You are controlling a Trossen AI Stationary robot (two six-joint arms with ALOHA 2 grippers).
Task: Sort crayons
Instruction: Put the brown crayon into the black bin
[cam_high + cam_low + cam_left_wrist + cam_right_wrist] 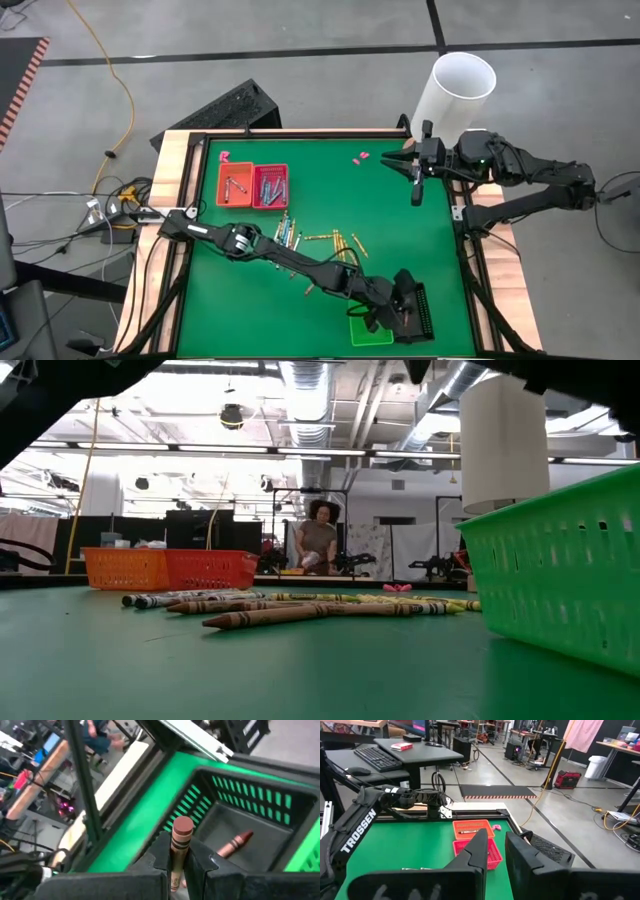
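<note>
I have the left gripper (176,865) clamped on a brown crayon (180,845), held over the black basket (368,333) at the near edge of the green mat (400,230). A second brown crayon (235,844) already lies on the basket's floor. From the basket, the loose crayons (320,240) are scattered toward the mat's centre, and the orange tray (235,185) and red tray (270,186) sit side by side beyond them, each holding a few crayons. The right gripper (417,185) hangs over the mat's far side, well away from the basket, beside the white cylinder (455,95), fingers parted and empty.
</note>
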